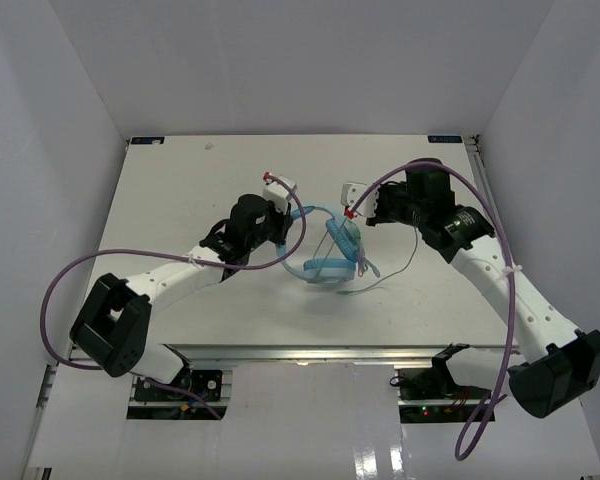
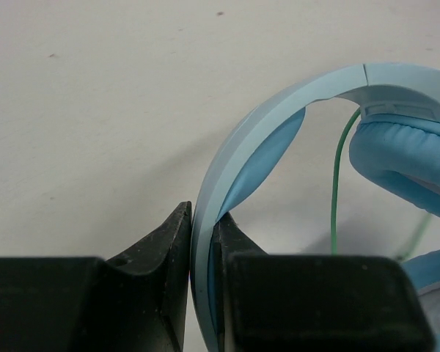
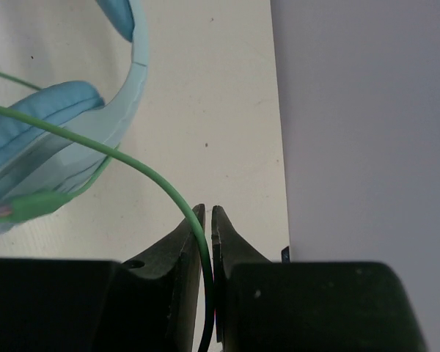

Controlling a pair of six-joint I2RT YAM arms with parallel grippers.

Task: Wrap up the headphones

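Headphones: headband in left claw, green cable in right claw

Worktop: matte white board, spread beneath and ahead of the left end effector and the right end effector.
Specks: small dark marks on the worktop, well ahead of the left end effector.
Side wall: plain white panel, just right of the right end effector.
Back wall: white panel, beyond both end effectors.
Rail: metal strip along the worktop's near edge, behind both end effectors.
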